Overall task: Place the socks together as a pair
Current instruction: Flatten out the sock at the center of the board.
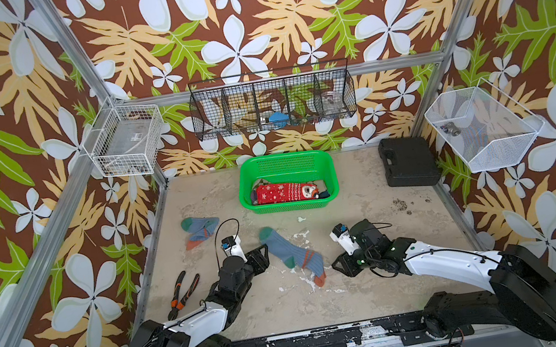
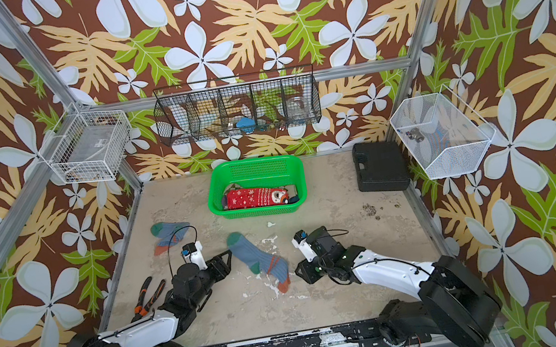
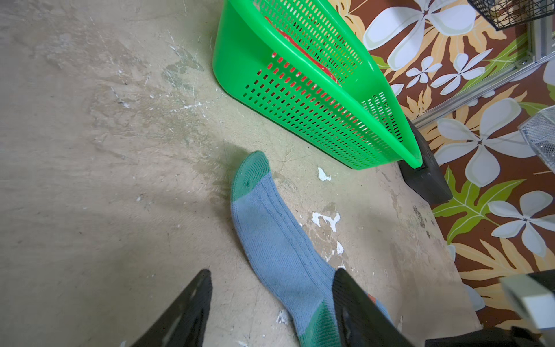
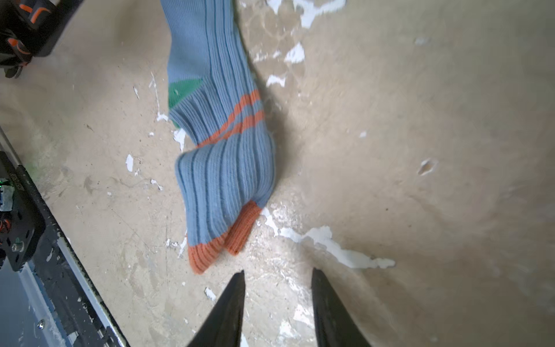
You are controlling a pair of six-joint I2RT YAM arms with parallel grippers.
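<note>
Red socks (image 1: 285,192) seem paired in the basket (image 1: 283,166), but the blue-grey sock (image 1: 292,254) lies well apart from its mate (image 1: 200,227), both arms' jaws released.

No text is legible to me in any view. A label (image 1: 137,134) inside the white wire basket (image 1: 110,166) carries print too small to read.

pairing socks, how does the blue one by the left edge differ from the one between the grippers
The middle sock lies stretched full length; the left sock is folded short. The middle sock is nearer the table front, the left sock farther back. Both are blue with green toes and orange trim.
</note>
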